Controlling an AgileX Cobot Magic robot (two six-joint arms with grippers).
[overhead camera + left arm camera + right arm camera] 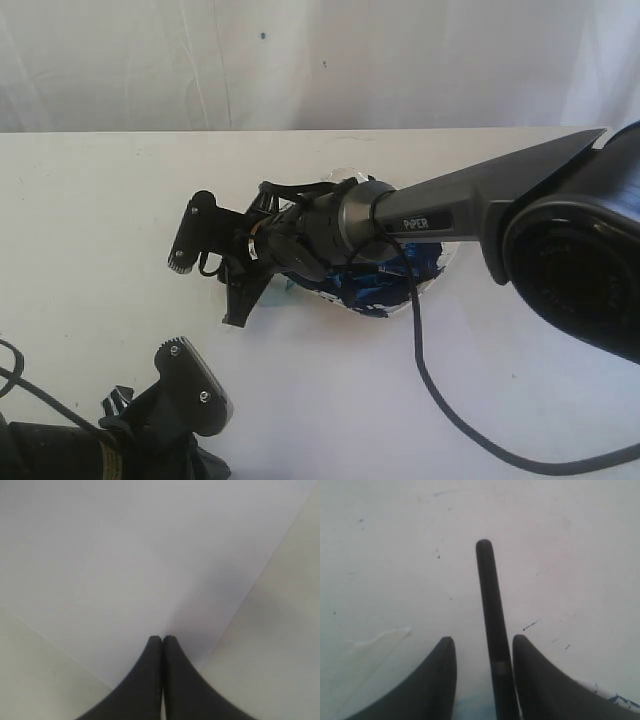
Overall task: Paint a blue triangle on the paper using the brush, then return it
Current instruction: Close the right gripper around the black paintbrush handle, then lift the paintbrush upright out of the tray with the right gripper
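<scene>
Up close, the right gripper [483, 639] is holding its two smooth, dark, curved fingers [540, 690] apart. The brush [490, 605] is running straight out between them, thin, round and matte black, with a dull silver band near the fingers. Pale surface is showing on both sides of the handle, so the jaws are standing open, not pinching it. Beneath it the white table [395, 555] is showing small dark specks. Just beside the gripper, the dish [605, 695] is showing a white rim streaked with blue. The left gripper [162, 639] is pressing its tapered black fingertips together, closed on nothing. It is hanging over the paper [125, 555], a plain white sheet with faint straight edges.
</scene>
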